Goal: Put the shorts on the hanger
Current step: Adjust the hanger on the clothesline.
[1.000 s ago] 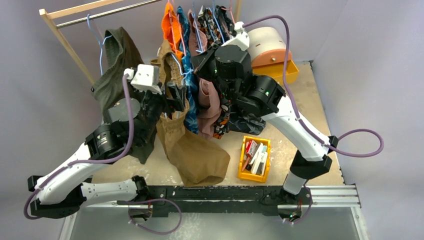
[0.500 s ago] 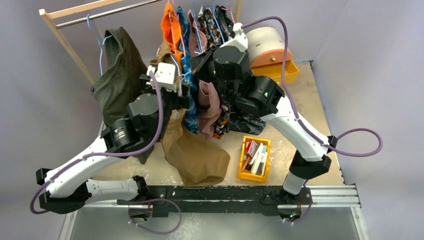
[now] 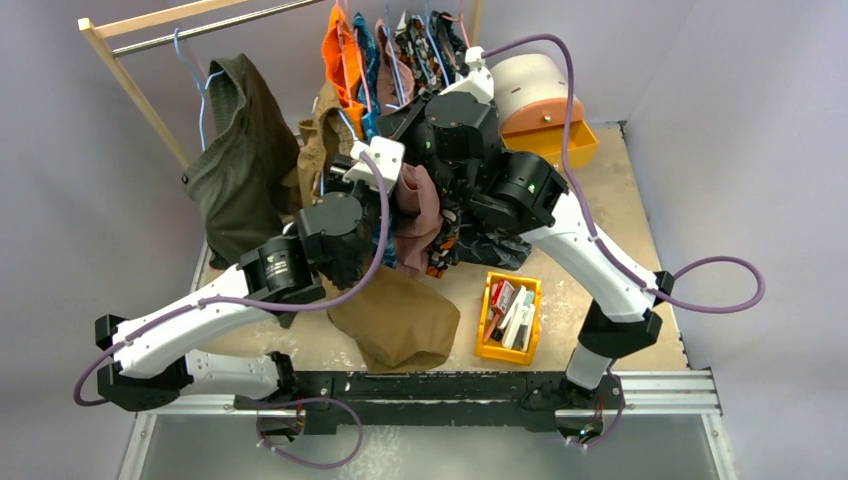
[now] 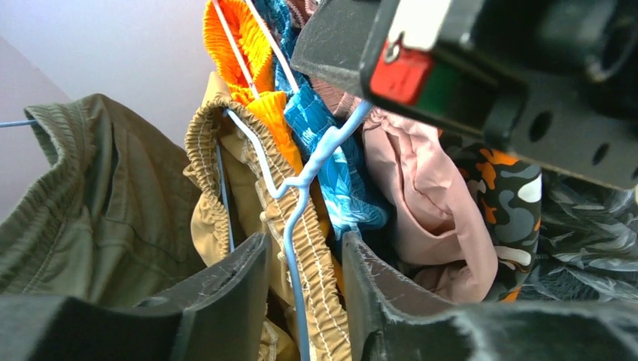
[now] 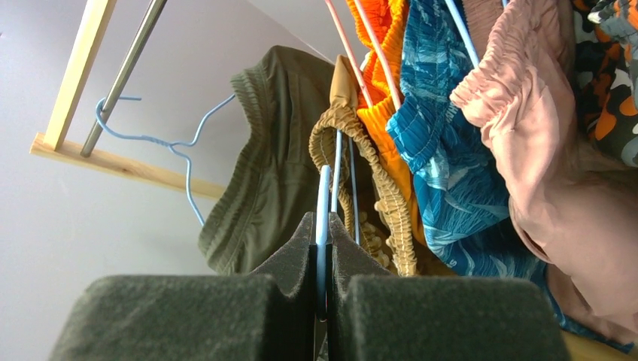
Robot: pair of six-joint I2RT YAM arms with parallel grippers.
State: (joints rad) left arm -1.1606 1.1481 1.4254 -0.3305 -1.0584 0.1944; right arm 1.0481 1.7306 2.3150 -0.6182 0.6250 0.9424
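A: Any word on the right tool (image 5: 322,226)?

B: Pressed together on the thin light-blue hanger (image 5: 323,192), pinching its wire between both dark foam pads.

A: And the left tool (image 4: 305,301)?

B: Spread, straddling that blue wire just below its twisted neck, plus a stretch of gathered waistband. Hard to say about contact with either pad.

A: Where to look for the tan-brown shorts (image 3: 395,320)?

B: Up among the clothes on the wooden rack (image 5: 75,68), waistband open around the hanger, with blue wire showing inside the opening. Lower down, trailing onto the desk (image 3: 615,170), with one leg end near the yellow bin (image 3: 508,318).

A: Neighbours?

B: Just beside a dark olive-green garment (image 3: 235,150) toward the left, on a separate blue hanger hooked over the metal rail. Toward the right, pressed against bright orange shorts (image 4: 233,45), then a blue leaf-print garment (image 4: 335,150), then a pink garment (image 4: 421,195), then camouflage fabric (image 4: 504,188).

A: More about the bin?

B: Packed with small upright packets, right of the shorts' leg, close to the right arm's base.
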